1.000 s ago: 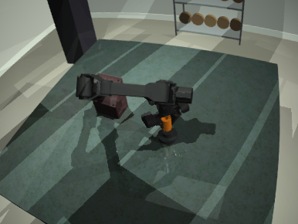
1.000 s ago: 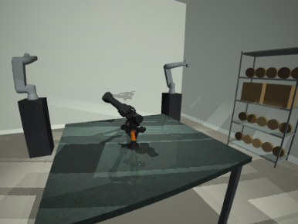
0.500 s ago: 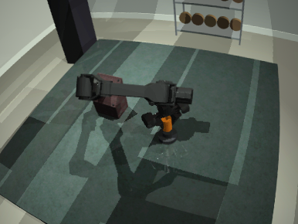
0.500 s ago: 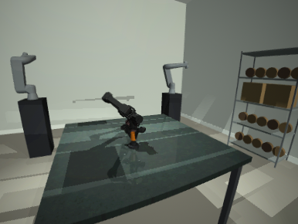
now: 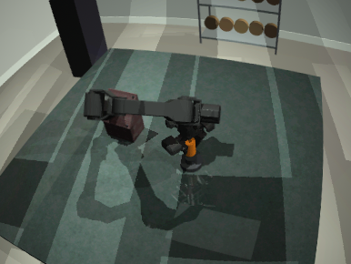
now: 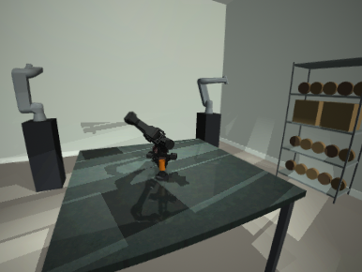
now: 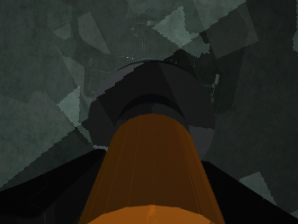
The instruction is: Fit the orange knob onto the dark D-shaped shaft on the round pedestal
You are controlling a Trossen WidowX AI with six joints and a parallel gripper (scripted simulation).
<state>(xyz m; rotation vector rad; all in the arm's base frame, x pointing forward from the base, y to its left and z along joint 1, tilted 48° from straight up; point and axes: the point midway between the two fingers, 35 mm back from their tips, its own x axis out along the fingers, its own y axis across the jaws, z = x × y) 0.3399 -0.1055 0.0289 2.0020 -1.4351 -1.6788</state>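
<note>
My gripper (image 5: 187, 145) (image 6: 161, 160) is shut on the orange knob (image 5: 190, 147) (image 6: 161, 164) (image 7: 154, 176) and holds it upright over the round dark pedestal (image 5: 192, 165) (image 6: 161, 174) (image 7: 193, 99) near the middle of the table. In the wrist view the knob's lower end sits right over the pedestal's centre, covering the shaft, which is hidden. I cannot tell how far down the knob sits on the shaft. A band of pedestal shows below the knob in the top view.
The arm's maroon base block (image 5: 124, 120) stands left of the pedestal on the dark green table (image 5: 255, 137) (image 6: 225, 188). A metal shelf rack (image 5: 238, 23) (image 6: 324, 131) stands off the table. Two other arms on black columns (image 6: 42, 152) (image 6: 208, 128) stand behind.
</note>
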